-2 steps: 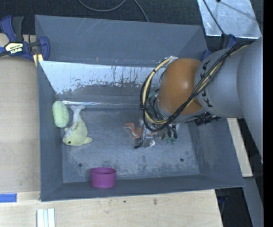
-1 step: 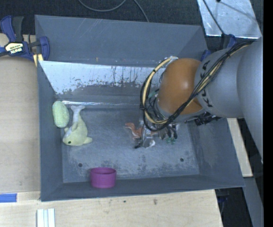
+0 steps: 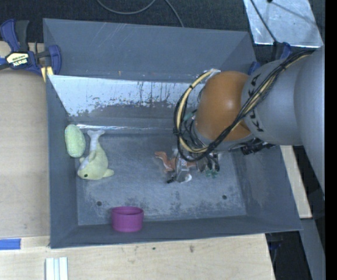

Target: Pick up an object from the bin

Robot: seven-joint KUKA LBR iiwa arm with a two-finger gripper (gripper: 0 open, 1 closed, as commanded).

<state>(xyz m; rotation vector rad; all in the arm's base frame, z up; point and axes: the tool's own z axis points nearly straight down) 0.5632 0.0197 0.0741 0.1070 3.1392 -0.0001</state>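
- A pale wooden worktop runs along the left and near sides of a grey metal bin; behind the bin lies a dark surface.
- The landmark is a purple cup. It stands upright with its mouth up on the bin floor, close against the near wall and left of the middle.
- Up and to the right of the purple cup, about mid-floor, lies a small brown-and-orange thing. Its shape is too small to make out.
- The end effector is low over the floor just to the right of that small thing, touching it or nearly so; which, I cannot tell. Whether it is open, closed or gripping the thing I also cannot tell.
- Above the end effector is the arm's orange cover, looped with black and yellow cables. It is well up and right of the purple cup.
- Up and slightly left of the purple cup lies a yellow-green plush whale, its tail towards the far wall.
- Further up and left of the cup, just beside the whale's tail, lies a pale green oval thing against the left wall.
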